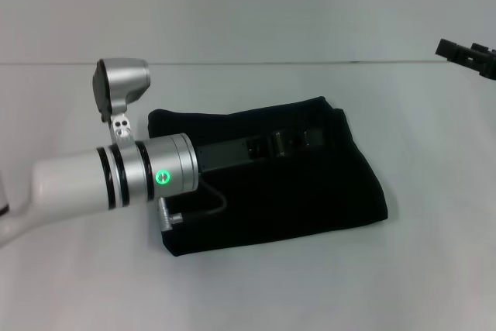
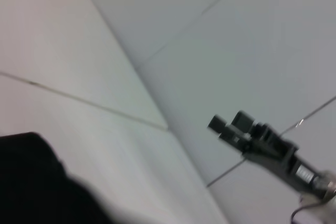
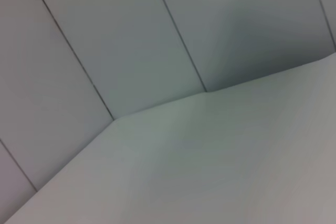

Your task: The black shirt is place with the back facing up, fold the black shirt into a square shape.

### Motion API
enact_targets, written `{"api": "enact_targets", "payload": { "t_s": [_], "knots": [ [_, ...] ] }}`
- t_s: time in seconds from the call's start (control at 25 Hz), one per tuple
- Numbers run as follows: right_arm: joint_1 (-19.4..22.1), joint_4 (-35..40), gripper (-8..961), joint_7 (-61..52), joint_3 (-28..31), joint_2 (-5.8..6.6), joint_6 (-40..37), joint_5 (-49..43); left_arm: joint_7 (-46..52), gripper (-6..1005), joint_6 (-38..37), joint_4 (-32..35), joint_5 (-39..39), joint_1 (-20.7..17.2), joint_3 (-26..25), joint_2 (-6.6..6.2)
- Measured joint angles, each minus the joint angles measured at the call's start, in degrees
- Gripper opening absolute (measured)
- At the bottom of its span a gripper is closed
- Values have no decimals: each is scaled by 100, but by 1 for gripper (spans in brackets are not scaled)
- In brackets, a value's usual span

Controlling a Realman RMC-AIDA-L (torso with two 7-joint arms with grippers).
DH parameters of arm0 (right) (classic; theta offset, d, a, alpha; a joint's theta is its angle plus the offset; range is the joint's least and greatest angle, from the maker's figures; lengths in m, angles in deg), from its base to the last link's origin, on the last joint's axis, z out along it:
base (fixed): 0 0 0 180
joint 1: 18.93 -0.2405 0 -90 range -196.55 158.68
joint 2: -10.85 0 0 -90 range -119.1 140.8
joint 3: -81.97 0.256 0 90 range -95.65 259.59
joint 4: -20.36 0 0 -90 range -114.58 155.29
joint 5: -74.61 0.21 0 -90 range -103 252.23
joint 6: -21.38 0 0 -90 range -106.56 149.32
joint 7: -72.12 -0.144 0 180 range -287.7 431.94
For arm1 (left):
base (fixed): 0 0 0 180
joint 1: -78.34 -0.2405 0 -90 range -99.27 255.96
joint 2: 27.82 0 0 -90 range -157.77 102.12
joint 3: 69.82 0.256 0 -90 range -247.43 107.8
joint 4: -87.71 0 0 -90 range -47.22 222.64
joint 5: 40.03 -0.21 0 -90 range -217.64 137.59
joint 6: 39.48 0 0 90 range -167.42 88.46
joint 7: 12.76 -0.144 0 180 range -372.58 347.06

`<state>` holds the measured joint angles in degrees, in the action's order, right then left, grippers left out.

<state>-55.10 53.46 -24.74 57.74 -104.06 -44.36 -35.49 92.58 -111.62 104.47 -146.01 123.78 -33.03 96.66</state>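
Black shirt (image 1: 310, 191) lies roughly square mid-counter (image 1: 434, 284). Left pincer (image 1: 298, 143) over it, grip indiscernible; press folds flat, lift clear without dragging cloth

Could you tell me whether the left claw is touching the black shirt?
Cannot tell. In the head view the left claw overlaps the black shirt, black on black, showing neither contact nor gap.

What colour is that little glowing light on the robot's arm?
Green, a small ring light on the left arm's silver wrist; head view shows it best.
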Motion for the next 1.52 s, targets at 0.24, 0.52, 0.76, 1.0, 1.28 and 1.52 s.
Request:
{"api": "enact_targets", "payload": {
  "t_s": [0.24,0.52,0.76,1.0,1.28,1.52],
  "knots": [
    [1,-48,913,-512,-586,156,-29,-13,-244,246,-363,-309,401,24,40,9],
    [-141,-132,897,-1927,-1392,497,-773,-306,-668,420,-1186,294,374,-372,174,-58],
    [-392,-419,883,-2547,-1604,497,-1145,-703,-1352,648,-1292,966,250,-914,729,-163],
    [-658,-932,869,-2658,-1713,421,-1015,-821,-1635,917,-1520,1516,-224,-1230,699,-243],
    [-875,-1013,853,-2635,-1752,160,-311,-839,-1861,948,-1738,1806,-754,-1261,702,-295],
    [-1092,-1028,852,-2650,-1967,13,102,-850,-1973,948,-1808,1820,-963,-1226,700,-319]
  ]
}}
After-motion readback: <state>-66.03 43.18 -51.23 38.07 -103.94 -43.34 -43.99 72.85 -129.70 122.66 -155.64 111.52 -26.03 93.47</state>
